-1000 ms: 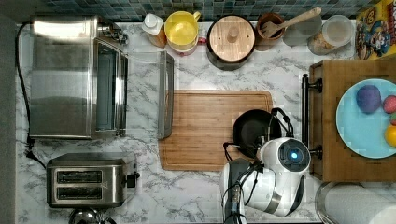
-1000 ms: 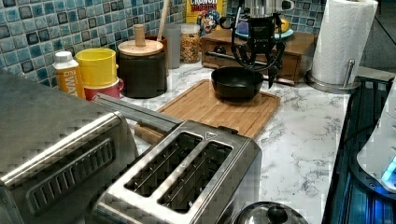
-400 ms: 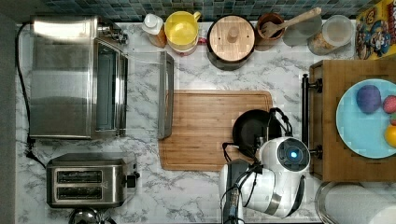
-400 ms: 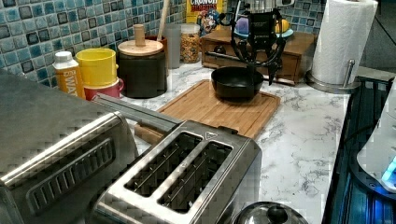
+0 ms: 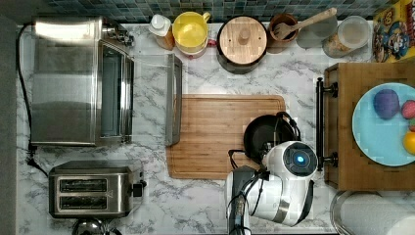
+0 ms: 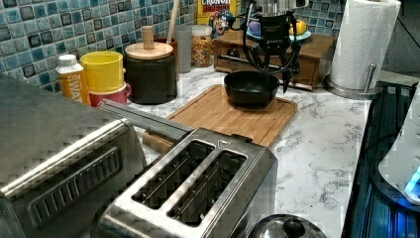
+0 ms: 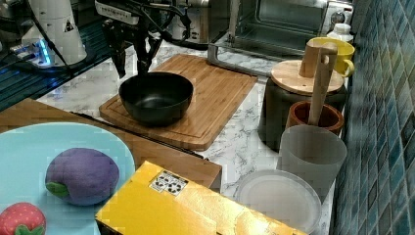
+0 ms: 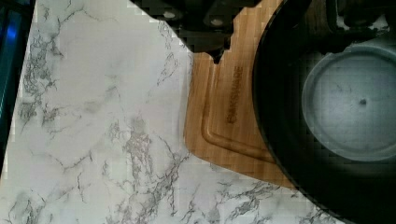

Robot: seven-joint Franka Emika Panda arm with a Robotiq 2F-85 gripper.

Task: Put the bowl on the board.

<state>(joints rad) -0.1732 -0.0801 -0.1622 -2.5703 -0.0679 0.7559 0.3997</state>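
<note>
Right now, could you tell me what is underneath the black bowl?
The bowl sits on the board, near the corner closest to the wooden tray. The patch of board directly beneath it is covered.

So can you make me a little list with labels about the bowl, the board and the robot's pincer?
bowl: black bowl, upright, nothing inside
bowl place: sitting on the board, near the corner closest to the wooden tray
pincer: pincer open, fingers pointing down above the bowl's rim, not holding the bowl
behind the board: black pot with wooden lid, yellow cup
on the tray: light-blue plate with toy fruit
job: the bowl looks placed on the board
</note>
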